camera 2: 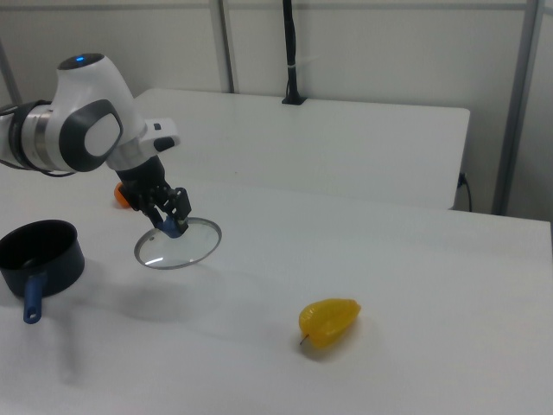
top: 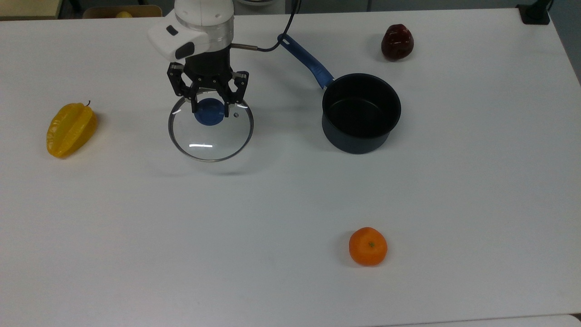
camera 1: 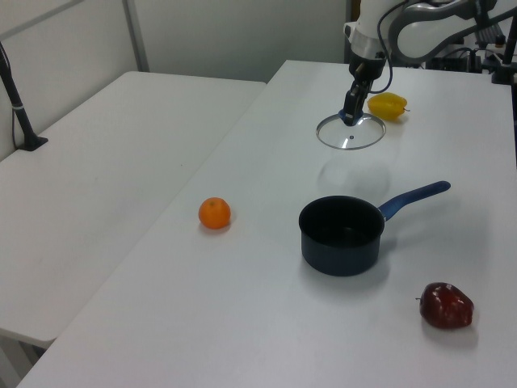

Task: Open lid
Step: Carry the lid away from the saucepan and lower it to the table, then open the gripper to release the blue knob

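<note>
The gripper (top: 209, 108) pinches the blue knob (top: 208, 111) of the lid (top: 211, 129), which hangs above the table (top: 290, 195), well apart from the saucepan (top: 361, 112) on the top view's left. Glass in a metal rim looks stiff, slick and breakable, fairly light; the knob seems the 1 sensible hold. The saucepan stands open and empty.

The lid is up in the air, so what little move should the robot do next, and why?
Probably lower it straight down. The end effector holds the lid by its blue knob, clear of the pan, and the right view shows a shadow under the lid, so it hangs above the table. The spot below looks bare, between pan and yellow fruit.
</note>
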